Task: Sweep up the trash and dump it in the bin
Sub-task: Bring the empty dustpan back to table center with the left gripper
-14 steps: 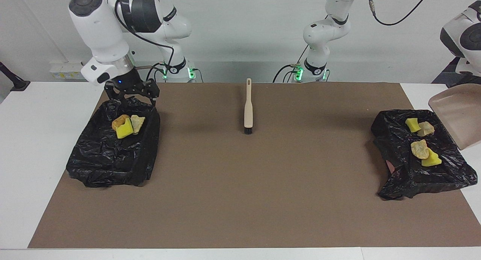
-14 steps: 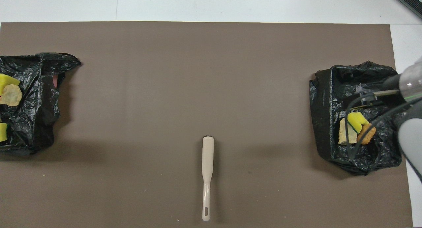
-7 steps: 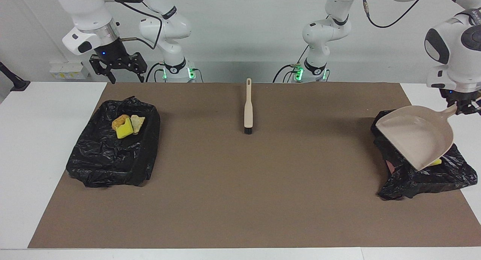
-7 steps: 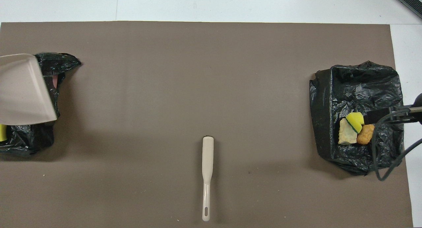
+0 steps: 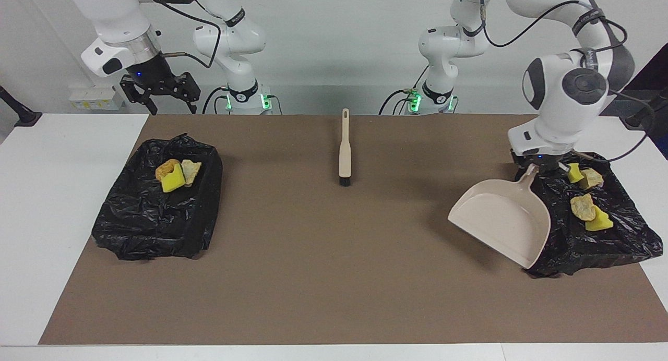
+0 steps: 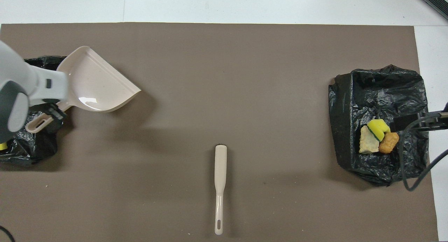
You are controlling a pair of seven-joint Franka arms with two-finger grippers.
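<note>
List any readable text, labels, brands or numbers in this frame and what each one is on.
None can be read.
Right arm: a dark band carries small white lettering, too small to read.
Left arm: a similar band, also unreadable.
Dustpan, brush and both black bin bags: no markings show.

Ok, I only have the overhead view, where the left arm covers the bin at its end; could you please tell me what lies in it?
Observer: Four scraps lie in that bin: two yellow, two beige.
Operator: Thanks. Is the right gripper holding anything?
Observer: No, the right gripper hangs open and empty, high over the other bin.
Operator: And the dustpan?
Observer: The left gripper is shut on its handle; the dustpan hangs tilted and appears lifted off the mat.
</note>
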